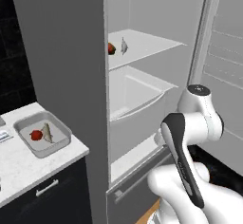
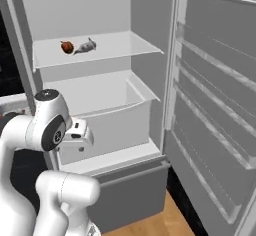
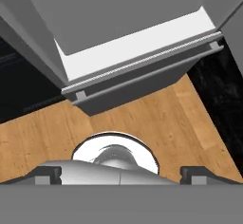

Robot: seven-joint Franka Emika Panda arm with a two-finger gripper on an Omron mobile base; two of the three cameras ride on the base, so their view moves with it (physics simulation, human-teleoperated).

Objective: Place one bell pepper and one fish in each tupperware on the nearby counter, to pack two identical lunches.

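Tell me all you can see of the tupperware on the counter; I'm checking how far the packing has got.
The tupperware is a shallow grey rectangular tray with rounded corners and a raised rim, plastic by the look. It sits flat on the white marbled counter, near its right end beside the fridge. Inside lie a red pepper and a brownish fish, side by side.

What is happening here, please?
A white robot arm stands before an open fridge and holds nothing; its tool is open, pointing down at the wooden floor. One tupperware on the counter already holds a pepper and a fish. Another pepper and fish wait on the fridge shelf.
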